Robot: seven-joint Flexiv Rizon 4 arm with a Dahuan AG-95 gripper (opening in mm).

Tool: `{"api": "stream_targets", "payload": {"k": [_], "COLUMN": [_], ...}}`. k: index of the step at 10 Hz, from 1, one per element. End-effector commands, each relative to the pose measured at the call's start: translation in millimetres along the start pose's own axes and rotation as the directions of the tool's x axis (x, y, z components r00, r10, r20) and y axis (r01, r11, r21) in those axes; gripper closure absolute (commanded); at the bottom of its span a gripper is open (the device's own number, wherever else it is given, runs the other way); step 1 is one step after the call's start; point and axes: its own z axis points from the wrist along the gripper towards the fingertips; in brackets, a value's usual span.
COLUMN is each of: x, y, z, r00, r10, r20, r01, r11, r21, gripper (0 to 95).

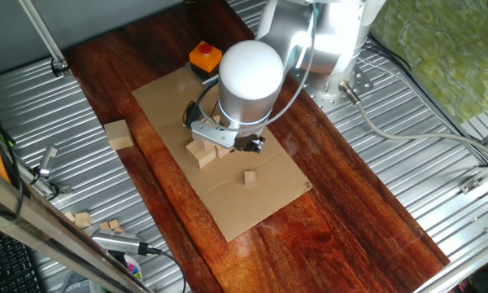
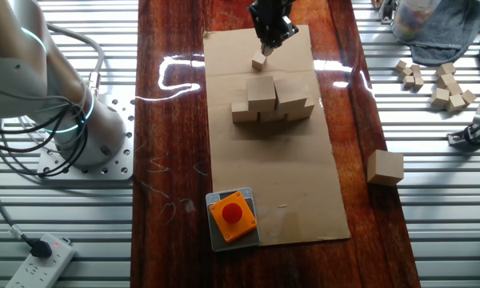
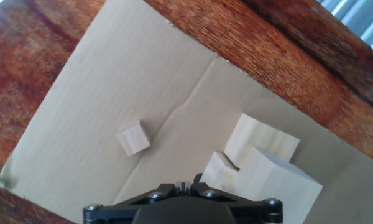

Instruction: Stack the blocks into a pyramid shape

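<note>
Pale wooden blocks [image 2: 270,100] sit stacked near the middle of a cardboard sheet [image 2: 304,192] on the dark wood table [image 2: 168,120]: three in a bottom row w/ two on top, touching, and one more block [image 2: 385,167] lies apart, off the cardboard at the table's edge. The gripper [image 2: 270,36] hangs just above a tiny wooden cube [image 2: 259,63] beyond the stack; fingertips pressed together. An orange box [image 2: 233,214] w/ red button sits at the sheet's opposite end.
</note>
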Motion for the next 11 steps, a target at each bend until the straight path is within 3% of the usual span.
{"api": "stream_targets", "payload": {"k": [1, 7, 9, 11], "x": [0.0, 0.0, 14.6, 26.0], "y": [-0.1, -0.1, -18.5, -43.8], "z": [0.0, 0.0, -10.6, -16.0], "r00": [1.0, 1.0, 1.0, 0.999], "r10": [0.009, 0.022, 0.007, -0.006], "r20": [-0.002, 0.014, 0.009, 0.031], "r01": [-0.009, -0.022, -0.006, 0.008], "r11": [1.0, 1.0, 1.0, 0.999], "r21": [0.003, -0.017, -0.022, -0.05], "gripper": [95.0, 95.0, 95.0, 95.0]}}
